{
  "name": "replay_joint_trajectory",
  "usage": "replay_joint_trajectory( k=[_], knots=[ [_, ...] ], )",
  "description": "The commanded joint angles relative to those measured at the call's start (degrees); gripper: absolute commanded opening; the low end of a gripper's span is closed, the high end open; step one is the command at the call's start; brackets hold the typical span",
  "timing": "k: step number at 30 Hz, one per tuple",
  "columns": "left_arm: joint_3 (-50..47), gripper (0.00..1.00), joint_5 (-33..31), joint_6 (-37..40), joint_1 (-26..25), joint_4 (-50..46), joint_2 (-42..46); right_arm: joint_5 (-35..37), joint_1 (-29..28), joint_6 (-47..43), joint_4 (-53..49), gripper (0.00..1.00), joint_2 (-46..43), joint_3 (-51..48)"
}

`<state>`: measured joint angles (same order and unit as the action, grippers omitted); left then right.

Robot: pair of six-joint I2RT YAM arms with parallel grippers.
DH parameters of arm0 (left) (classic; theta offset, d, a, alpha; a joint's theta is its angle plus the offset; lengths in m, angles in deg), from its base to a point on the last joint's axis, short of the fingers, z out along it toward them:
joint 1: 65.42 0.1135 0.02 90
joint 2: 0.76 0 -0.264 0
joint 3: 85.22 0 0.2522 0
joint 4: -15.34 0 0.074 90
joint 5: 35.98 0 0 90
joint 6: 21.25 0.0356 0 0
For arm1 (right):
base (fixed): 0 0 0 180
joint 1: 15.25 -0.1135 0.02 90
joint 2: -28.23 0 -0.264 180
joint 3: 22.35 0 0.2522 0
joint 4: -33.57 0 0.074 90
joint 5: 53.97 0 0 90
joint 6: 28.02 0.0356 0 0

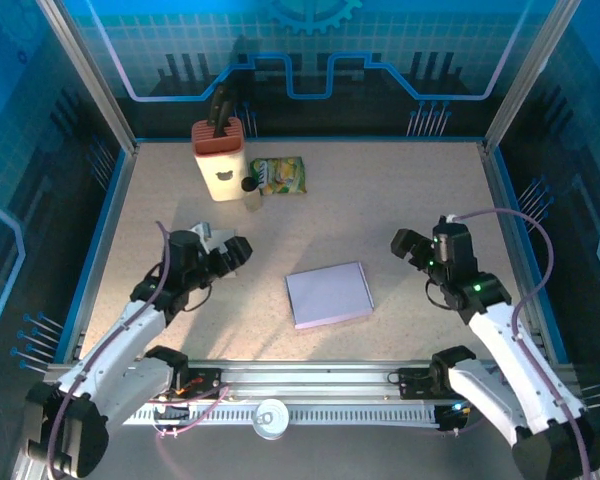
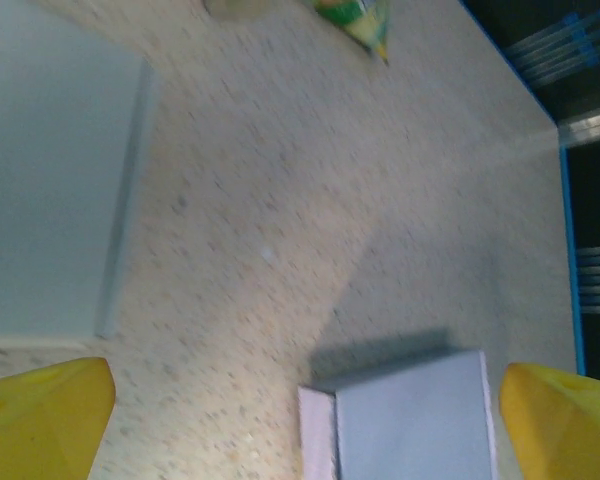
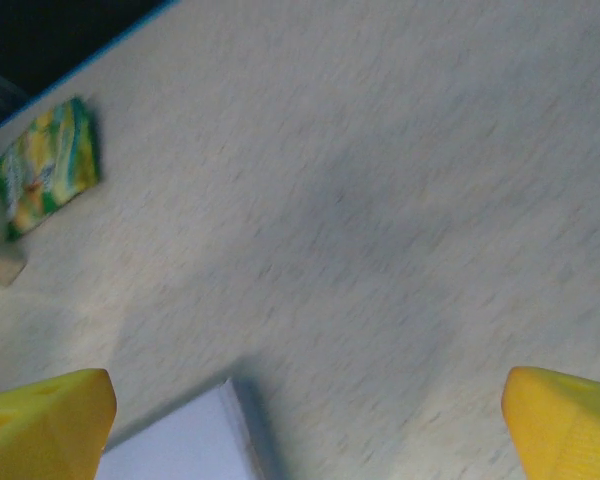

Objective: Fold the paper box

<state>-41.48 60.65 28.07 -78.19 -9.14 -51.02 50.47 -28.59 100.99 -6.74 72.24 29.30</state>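
Note:
The paper box [image 1: 329, 294] lies flat and closed, pale lavender, in the middle of the table. My left gripper [image 1: 232, 252] hovers to its left, jaws open and empty. The right gripper [image 1: 408, 244] hovers off the box's right side, also open and empty. In the left wrist view the box [image 2: 410, 420] lies low between the wide-apart yellow fingertips [image 2: 42, 420] of the left gripper [image 2: 305, 428]. In the right wrist view one box corner [image 3: 180, 440] shows at the bottom left, between the spread fingertips [image 3: 565, 425] of the right gripper [image 3: 305, 428].
A white container with a red top [image 1: 220, 158] stands at the back left, with a green and yellow snack packet [image 1: 279, 176] and a small dark-capped bottle [image 1: 250, 190] next to it. Blue walls [image 1: 500, 150] enclose the table.

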Motion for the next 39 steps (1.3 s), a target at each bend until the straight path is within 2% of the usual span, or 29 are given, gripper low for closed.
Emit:
replay_joint_trajectory(
  k=[1,3,4,6,8,9,12,18,20,23,26,27,28,31,33,39],
  knots=[
    [3.2,0.99,-10.6,5.5,2.9,-4.2,1.3,8.2,3.5,-14.1,16.4,1.0,-3.2,-8.9],
    [1.8,0.99,-19.7,8.6,2.9,-0.2,0.9,10.2,3.6,-20.1,30.2,1.0,-4.5,-16.5],
    [-0.1,0.99,-21.7,12.2,3.0,3.6,1.0,11.1,3.6,-22.9,36.8,1.0,-4.3,-19.8],
    [-5.5,0.99,-18.8,26.8,3.0,15.7,0.5,11.6,3.6,-26.5,45.7,1.0,-1.9,-23.6],
    [-8.2,0.99,-24.2,29.1,3.4,22.0,-0.9,11.1,3.6,-29.6,51.4,1.0,2.3,-25.2],
    [-7.4,0.99,-23.9,30.9,4.1,21.1,-2.2,10.8,3.7,-30.6,54.7,1.0,5.1,-25.8],
    [-8.0,0.99,-23.3,36.8,5.1,29.3,-9.2,9.0,3.7,-32.8,65.7,1.0,14.3,-27.3],
    [-10.4,0.99,-17.9,39.8,8.3,49.1,-23.2,5.2,4.3,-37.2,84.2,1.0,28.3,-27.1],
    [-10.0,0.99,-15.4,40.3,9.0,53.3,-26.0,4.3,4.7,-38.2,84.5,1.0,29.2,-26.7],
    [-9.4,0.99,-16.5,41.2,9.1,55.3,-28.1,2.6,6.5,-37.9,91.4,1.0,32.7,-28.4],
    [-11.6,0.99,-17.7,41.7,9.5,64.2,-32.0,1.0,8.5,-36.6,107.0,1.0,43.0,-31.0],
    [-12.0,0.99,-18.1,41.5,9.7,66.5,-33.3,-1.9,9.2,-36.8,107.3,1.0,43.9,-30.6],
    [-12.6,0.99,-18.8,40.9,9.8,68.6,-34.8,-2.7,9.0,-37.2,105.3,1.0,43.3,-30.2],
    [-12.7,0.99,-20.4,39.0,11.6,74.4,-39.9,-2.9,9.3,-37.0,108.1,1.0,47.2,-29.7],
    [-10.8,0.99,-19.7,37.2,12.5,67.8,-38.3,-2.1,9.6,-36.6,106.2,1.0,46.9,-28.6],
    [-9.6,0.99,-19.4,37.9,12.2,66.7,-38.9,0.7,9.6,-35.6,87.5,1.0,44.0,-20.5]
  ],
)
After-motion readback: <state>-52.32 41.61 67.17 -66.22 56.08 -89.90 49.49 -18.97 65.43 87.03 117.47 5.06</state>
